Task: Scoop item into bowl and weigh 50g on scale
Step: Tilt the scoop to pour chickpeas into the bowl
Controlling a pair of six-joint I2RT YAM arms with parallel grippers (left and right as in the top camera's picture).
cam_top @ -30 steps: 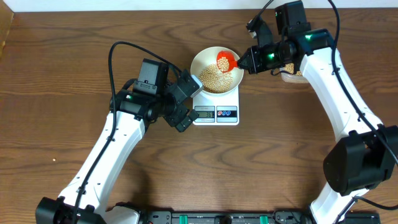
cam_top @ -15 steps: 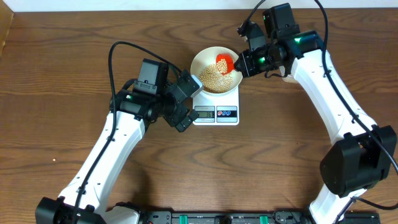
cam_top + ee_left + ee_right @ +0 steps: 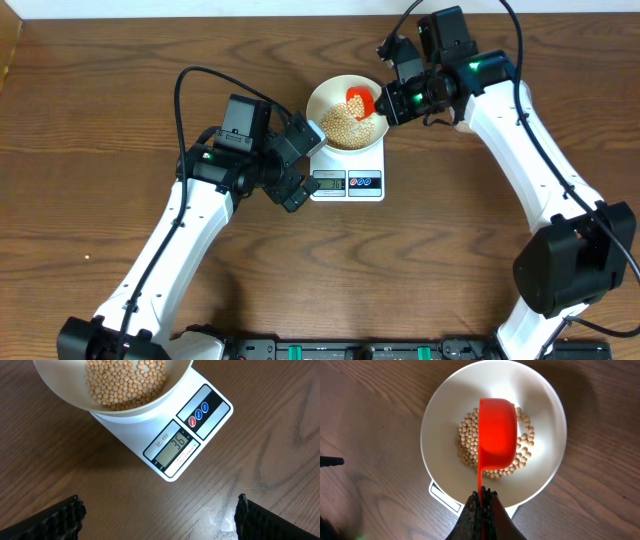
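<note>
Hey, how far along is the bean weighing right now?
Done: beans lie in the bowl on the scale, whose display reads 36. In hand: the right end effector, shut on the orange scoop, holds it over the bowl. Left: more beans until it shows 50.

Overhead: fixed high above the table [image 3: 100,80], facing straight down. It is the widest and farthest view, with both arms and the scale [image 3: 347,183] mid-frame.
Left wrist: close above the wood, left of the scale, facing down, with the left gripper [image 3: 159,517] tips in the bottom corners.
Right wrist: close above the bowl [image 3: 440,415], looking down from its far-right side, with the right gripper [image 3: 481,507] and red scoop [image 3: 496,435] rising from bottom centre.
Shared: bowl, beans [image 3: 345,125] and scale appear in all three views.
</note>
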